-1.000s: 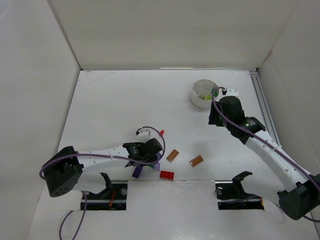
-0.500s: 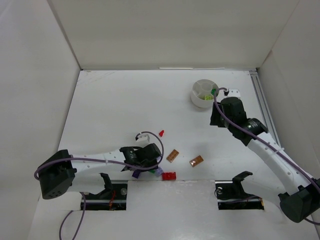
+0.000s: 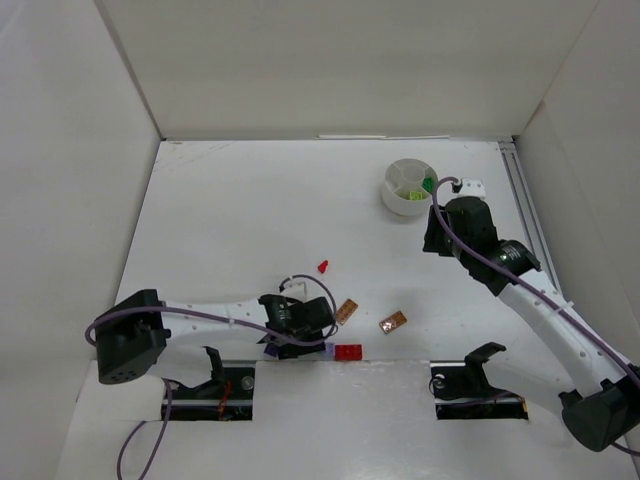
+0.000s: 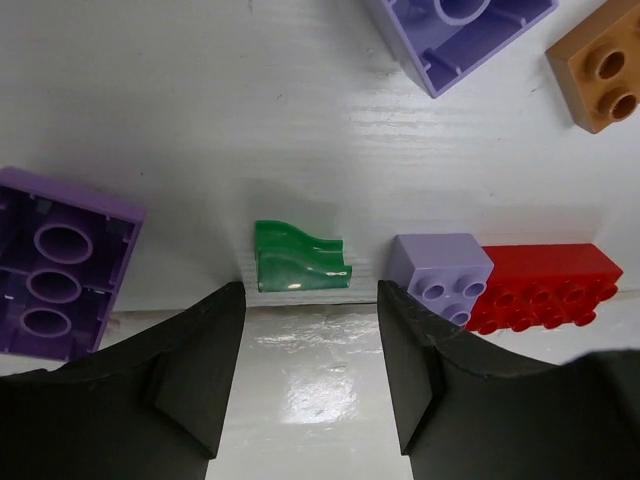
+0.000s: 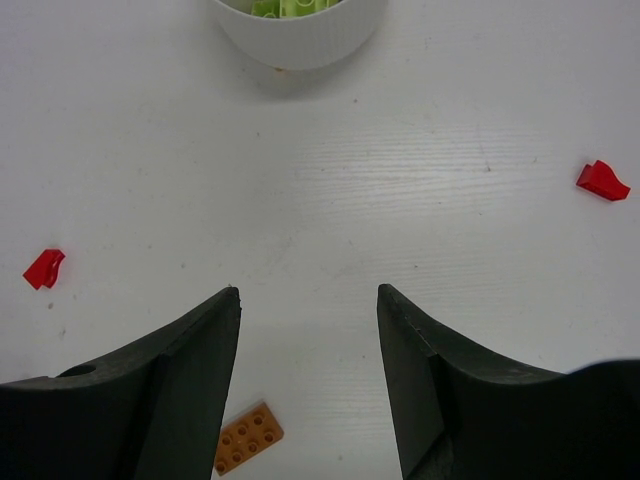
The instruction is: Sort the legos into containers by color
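In the left wrist view my left gripper [image 4: 310, 295] is open, low over the table near the front edge, with nothing between its fingers. A small green lego [image 4: 298, 258] lies just beyond the fingertips. Around it lie a purple brick [image 4: 60, 265], a lilac brick [image 4: 460, 35], a small lilac brick [image 4: 440, 275], a red brick [image 4: 545, 285] and an orange-brown one [image 4: 605, 65]. The white dish [image 3: 408, 186] with its containers stands at the back right; lime legos [image 5: 290, 5] show inside. My right gripper [image 5: 308, 292] hangs open and empty beside the dish.
Two orange-brown plates [image 3: 347, 311] [image 3: 393, 322], a red brick [image 3: 348, 351] and a tiny red piece [image 3: 323, 267] lie mid-table. A green piece [image 3: 428, 184] sits at the dish's right rim. White walls close in three sides; a rail [image 3: 522, 200] runs along the right.
My left gripper has shifted toward the near edge and its jaws have widened; the green lego now lies free on the table. The right arm has barely moved.
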